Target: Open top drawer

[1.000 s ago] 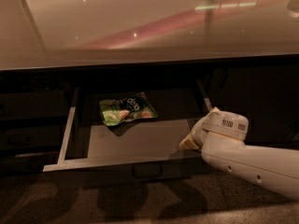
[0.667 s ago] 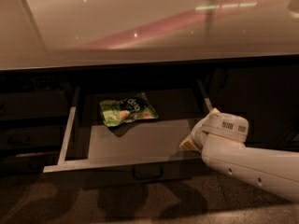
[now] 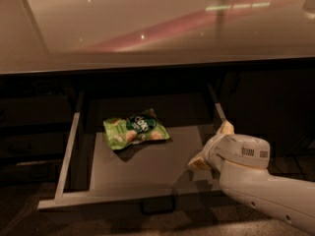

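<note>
Top drawer (image 3: 103,198): found drawn well out beneath the table (image 3: 147,28), with a green snack bag (image 3: 135,129) inside. The pincer (image 3: 211,145) is seen at its right wall, tips apart, nothing clamped. More pull is judged to be left; any release should be made straight, clear of the wall.

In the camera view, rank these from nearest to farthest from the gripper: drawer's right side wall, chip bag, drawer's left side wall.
1. right side wall of the top drawer: right beside the gripper.
2. chip bag: on the drawer floor, left of the gripper.
3. left side wall: far left.
</note>
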You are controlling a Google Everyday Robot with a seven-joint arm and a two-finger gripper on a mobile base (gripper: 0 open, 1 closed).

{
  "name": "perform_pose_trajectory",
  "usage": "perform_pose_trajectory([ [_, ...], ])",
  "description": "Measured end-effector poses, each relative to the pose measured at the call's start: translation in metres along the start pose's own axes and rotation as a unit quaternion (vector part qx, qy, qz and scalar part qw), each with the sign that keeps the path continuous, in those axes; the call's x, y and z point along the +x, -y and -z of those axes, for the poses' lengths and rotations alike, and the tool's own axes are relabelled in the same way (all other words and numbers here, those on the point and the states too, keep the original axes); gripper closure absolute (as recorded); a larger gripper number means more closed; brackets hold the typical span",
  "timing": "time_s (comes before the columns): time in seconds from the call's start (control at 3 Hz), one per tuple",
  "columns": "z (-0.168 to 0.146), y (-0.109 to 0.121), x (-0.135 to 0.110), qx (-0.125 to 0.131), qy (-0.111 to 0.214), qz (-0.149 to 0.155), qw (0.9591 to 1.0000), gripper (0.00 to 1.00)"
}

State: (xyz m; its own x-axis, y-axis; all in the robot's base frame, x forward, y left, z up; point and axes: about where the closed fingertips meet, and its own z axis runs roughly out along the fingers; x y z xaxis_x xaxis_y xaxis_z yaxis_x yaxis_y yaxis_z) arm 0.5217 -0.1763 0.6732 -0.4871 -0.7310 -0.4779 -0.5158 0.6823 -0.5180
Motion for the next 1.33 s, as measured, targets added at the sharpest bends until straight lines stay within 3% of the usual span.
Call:
perform_pose_trajectory([
  [0.67,0.022,-0.039,0.061,-0.003,-0.013,0.004,0.9999,0.0],
  [1.0,0.03,-0.057,0.097,-0.006,-0.047,0.004,0.9989,0.0],
  [1.33,0.03,-0.057,0.097,-0.006,-0.047,0.004,0.9989,0.0],
])
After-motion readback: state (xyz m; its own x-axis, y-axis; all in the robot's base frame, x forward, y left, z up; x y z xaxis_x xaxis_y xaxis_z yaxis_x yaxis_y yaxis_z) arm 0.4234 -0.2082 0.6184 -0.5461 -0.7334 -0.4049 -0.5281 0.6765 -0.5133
